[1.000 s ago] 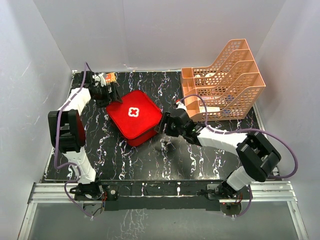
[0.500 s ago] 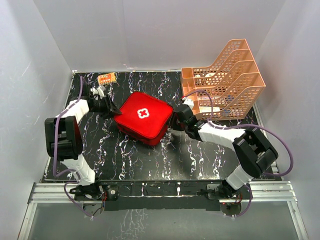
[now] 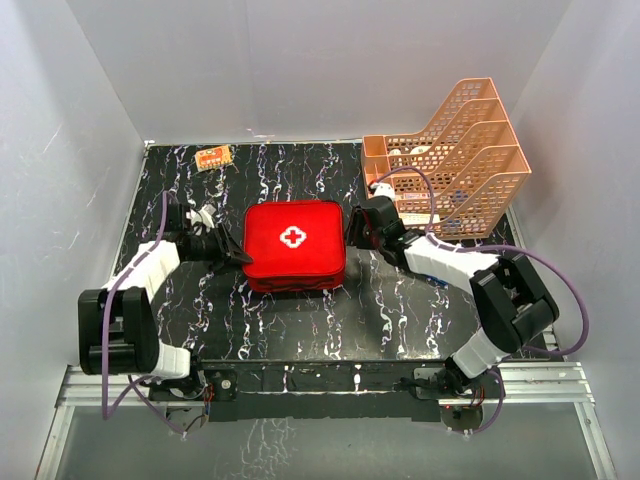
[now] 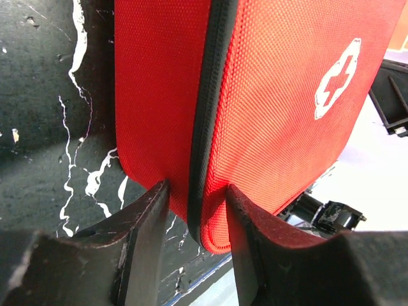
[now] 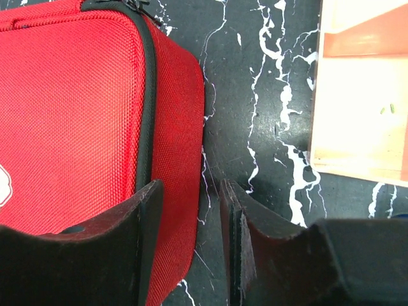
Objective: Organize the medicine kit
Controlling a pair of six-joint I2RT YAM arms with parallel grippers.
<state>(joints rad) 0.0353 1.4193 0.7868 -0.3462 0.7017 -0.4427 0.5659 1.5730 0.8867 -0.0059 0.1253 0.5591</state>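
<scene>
The red medicine kit [image 3: 295,245], zipped shut with its white cross up, lies flat and square on the black marble table [image 3: 300,320]. My left gripper [image 3: 240,256] is at the kit's left edge. In the left wrist view the left gripper [image 4: 196,217] is shut on the rim of the kit [image 4: 255,95], one finger on each face. My right gripper [image 3: 352,224] sits at the kit's right edge. In the right wrist view the right gripper [image 5: 190,217] straddles the side wall of the kit [image 5: 70,108], open, with bare table showing between wall and right finger.
An orange tiered tray [image 3: 450,160] stands at the back right, close behind the right gripper, and its corner [image 5: 357,95] shows in the right wrist view. A small orange packet [image 3: 213,157] lies at the back left. White walls enclose the table.
The kit has been turned from a diamond angle to square and shifted slightly right and nearer. The left gripper closed on its left edge; both arms swung along with it.
</scene>
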